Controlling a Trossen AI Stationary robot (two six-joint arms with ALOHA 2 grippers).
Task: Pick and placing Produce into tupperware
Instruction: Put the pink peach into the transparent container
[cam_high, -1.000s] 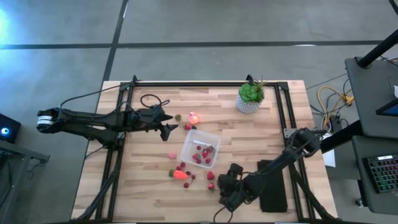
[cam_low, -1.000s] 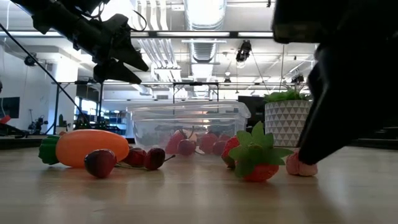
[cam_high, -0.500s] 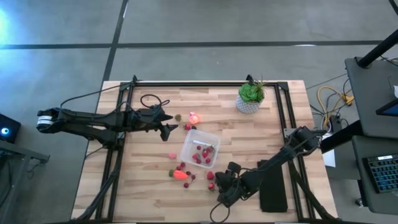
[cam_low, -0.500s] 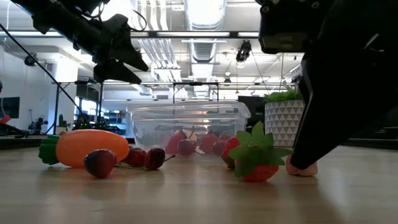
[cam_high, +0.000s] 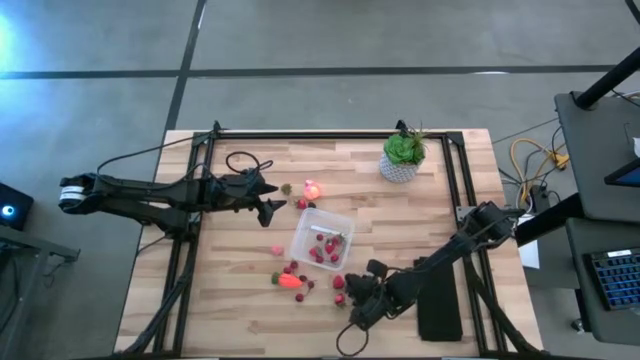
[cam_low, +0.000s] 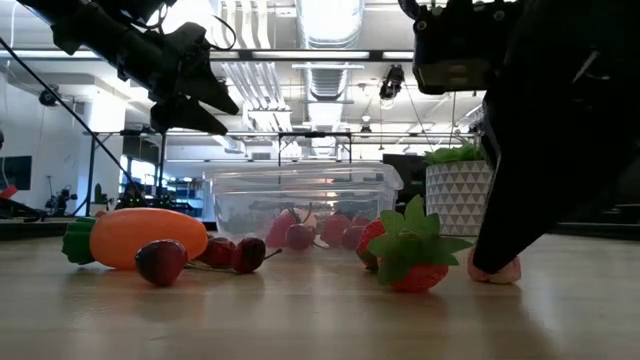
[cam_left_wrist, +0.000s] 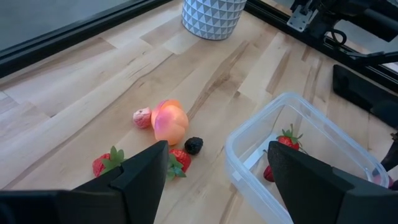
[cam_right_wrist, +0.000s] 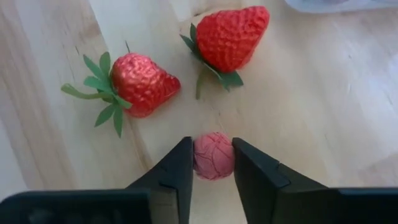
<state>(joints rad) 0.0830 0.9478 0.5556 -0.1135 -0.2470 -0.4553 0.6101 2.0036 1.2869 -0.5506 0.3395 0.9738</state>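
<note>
We're in a robotics lab or industrial workshop here: a wooden bench (cam_high: 400, 215) framed by black metal rails sits on a bare grey concrete floor (cam_high: 330, 35). At the right edge of the overhead frame there's a keyboard (cam_high: 612, 278) and loose yellow cables (cam_high: 530, 157). Across the top of the table-level shot run exposed ceiling ducts (cam_low: 330, 30) and strip lights.
</note>
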